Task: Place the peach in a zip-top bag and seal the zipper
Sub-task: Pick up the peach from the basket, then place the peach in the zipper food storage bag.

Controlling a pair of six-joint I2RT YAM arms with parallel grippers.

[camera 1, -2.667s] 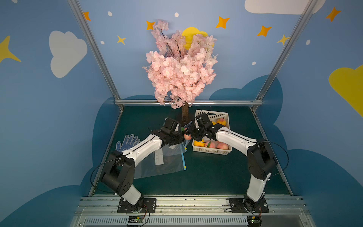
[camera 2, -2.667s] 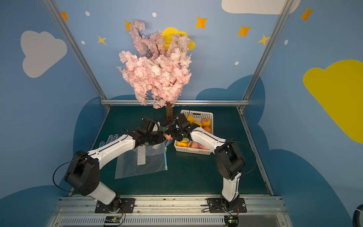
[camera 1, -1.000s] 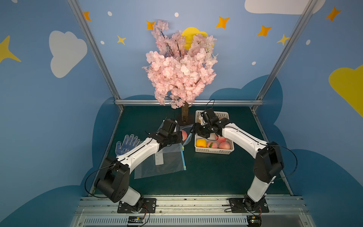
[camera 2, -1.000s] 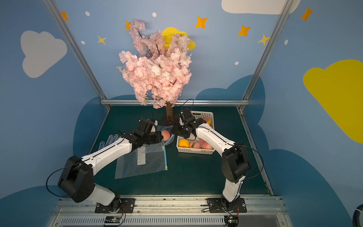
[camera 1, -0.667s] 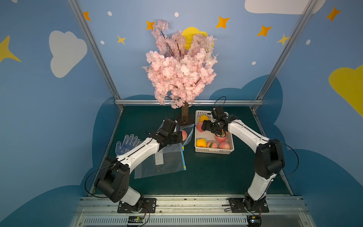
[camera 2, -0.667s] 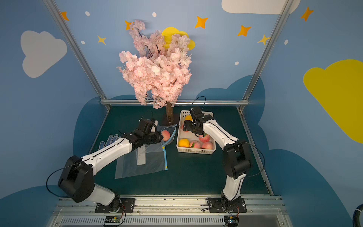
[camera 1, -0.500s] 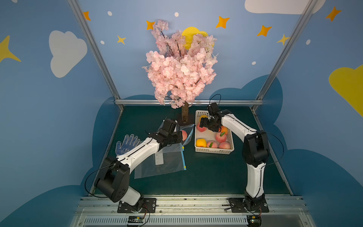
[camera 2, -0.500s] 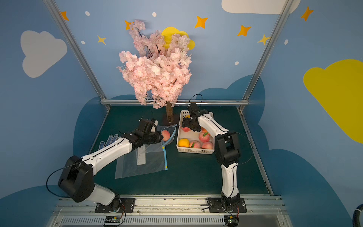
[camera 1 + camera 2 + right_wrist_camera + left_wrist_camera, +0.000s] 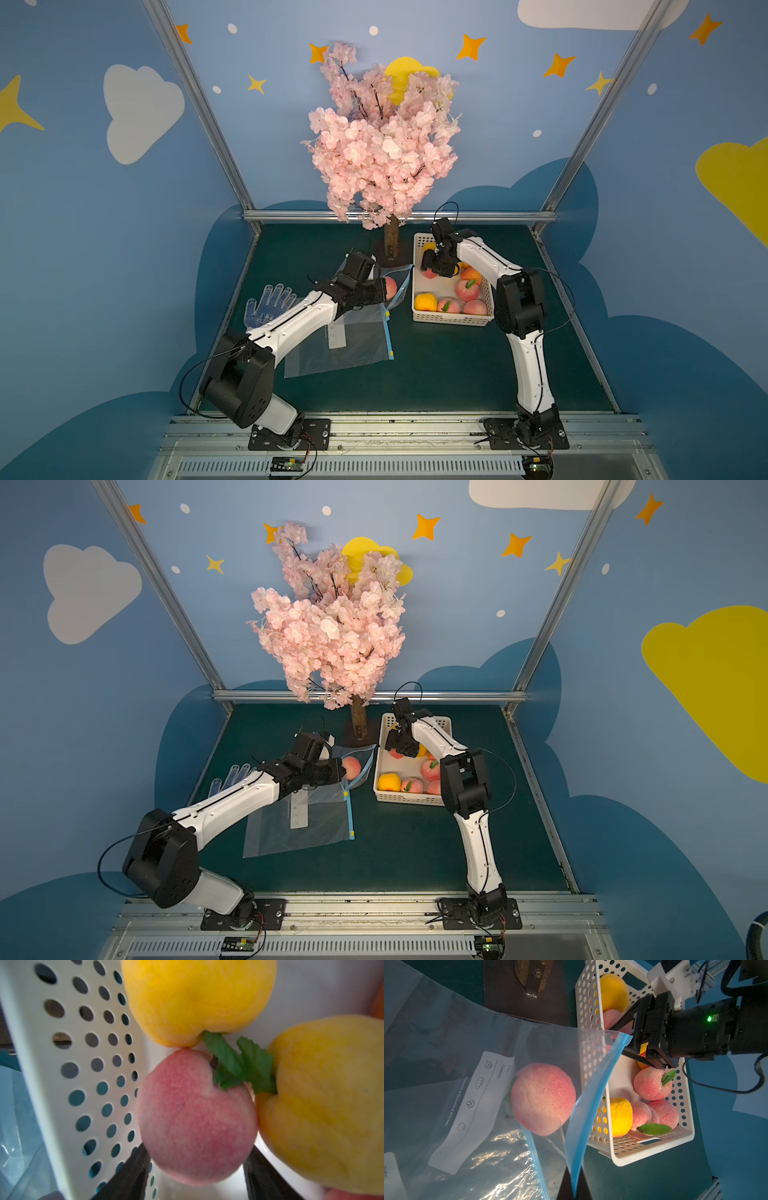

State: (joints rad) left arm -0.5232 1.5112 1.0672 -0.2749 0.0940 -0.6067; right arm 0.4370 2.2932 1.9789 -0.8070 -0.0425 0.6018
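Observation:
A clear zip-top bag (image 9: 345, 345) (image 9: 299, 829) lies on the green mat, its mouth facing the basket. My left gripper (image 9: 574, 1186) (image 9: 380, 291) is shut on the upper blue zipper edge (image 9: 591, 1095) and holds the mouth raised. One pink peach (image 9: 543, 1099) (image 9: 390, 286) (image 9: 352, 766) rests inside the bag near the opening. My right gripper (image 9: 195, 1167) (image 9: 432, 270) (image 9: 397, 750) reaches down into the white basket (image 9: 451, 322) (image 9: 52, 1084). Its black fingers (image 9: 133, 1169) press both sides of another pink peach (image 9: 193, 1115), which sits on the basket floor.
Two yellow fruits (image 9: 197, 997) (image 9: 324, 1105) crowd the gripped peach, and more pink peaches (image 9: 465, 289) lie in the basket's front. The blossom tree's trunk (image 9: 390, 245) stands behind the bag mouth. A dotted glove (image 9: 270, 307) lies left of the bag.
My right gripper left a peach in the bag, swung to the basket's back, and closed around another peach. The left arm kept holding the bag's edge up.

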